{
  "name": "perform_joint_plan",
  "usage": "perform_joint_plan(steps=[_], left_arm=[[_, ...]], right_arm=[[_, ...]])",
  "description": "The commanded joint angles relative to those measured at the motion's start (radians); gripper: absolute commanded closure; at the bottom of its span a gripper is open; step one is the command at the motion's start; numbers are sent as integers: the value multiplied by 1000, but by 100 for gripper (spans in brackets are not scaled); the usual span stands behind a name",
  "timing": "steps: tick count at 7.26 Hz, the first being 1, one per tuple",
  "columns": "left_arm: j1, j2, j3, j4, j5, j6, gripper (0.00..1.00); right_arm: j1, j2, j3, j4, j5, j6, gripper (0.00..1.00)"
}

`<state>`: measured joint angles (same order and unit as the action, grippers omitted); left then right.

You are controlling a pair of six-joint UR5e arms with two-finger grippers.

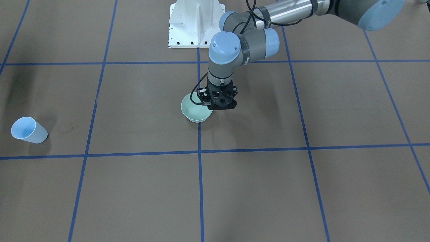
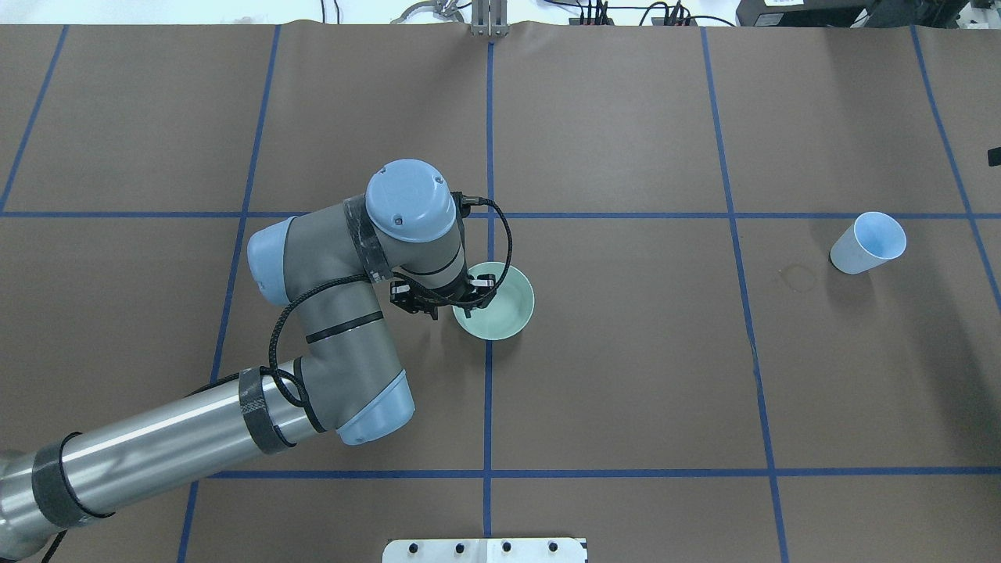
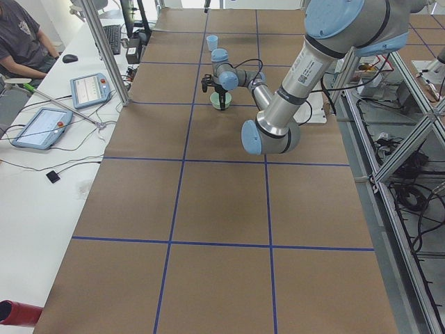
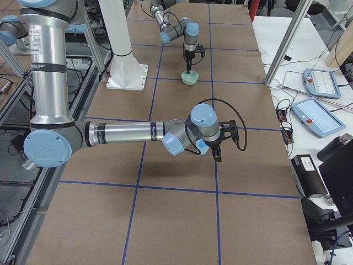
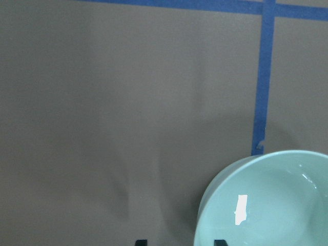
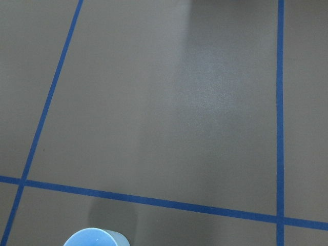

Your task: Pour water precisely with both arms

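Observation:
A pale green bowl (image 1: 195, 111) (image 2: 500, 305) stands near the table's middle on a blue tape line. My left gripper (image 1: 220, 105) (image 5: 179, 242) hangs straight down at the bowl's rim, open, one fingertip (image 5: 219, 242) inside the rim and the other outside. A white glint (image 5: 241, 210) shows inside the bowl (image 5: 266, 205); I cannot tell whether it is water. A light blue cup (image 1: 28, 130) (image 2: 868, 242) (image 6: 95, 237) stands far off on my right side. My right gripper (image 4: 218, 152) shows only in the exterior right view, held above the table; it is open.
A faint round stain (image 1: 66, 126) (image 2: 798, 277) marks the brown table cover beside the cup. The white pedestal base (image 1: 196, 23) stands behind the bowl. A side bench with control tablets (image 3: 87, 89) and a seated person (image 3: 24, 42) runs along the table's far edge.

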<state>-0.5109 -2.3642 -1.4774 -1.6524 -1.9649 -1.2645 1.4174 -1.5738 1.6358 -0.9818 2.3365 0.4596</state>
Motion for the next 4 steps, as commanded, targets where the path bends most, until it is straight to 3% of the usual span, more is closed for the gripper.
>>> perform_joint_plan(steps=[1,2,4], left_arm=[[2,-3,6,-9,0,1,69],[2,-3,6,-9,0,-1,99],[-9,-10,-17,-7,-5,1,100]], right_arm=[[0,0,3,0,0,1,0],[0,0,3,0,0,1,0],[0,0,3,0,0,1,0]])
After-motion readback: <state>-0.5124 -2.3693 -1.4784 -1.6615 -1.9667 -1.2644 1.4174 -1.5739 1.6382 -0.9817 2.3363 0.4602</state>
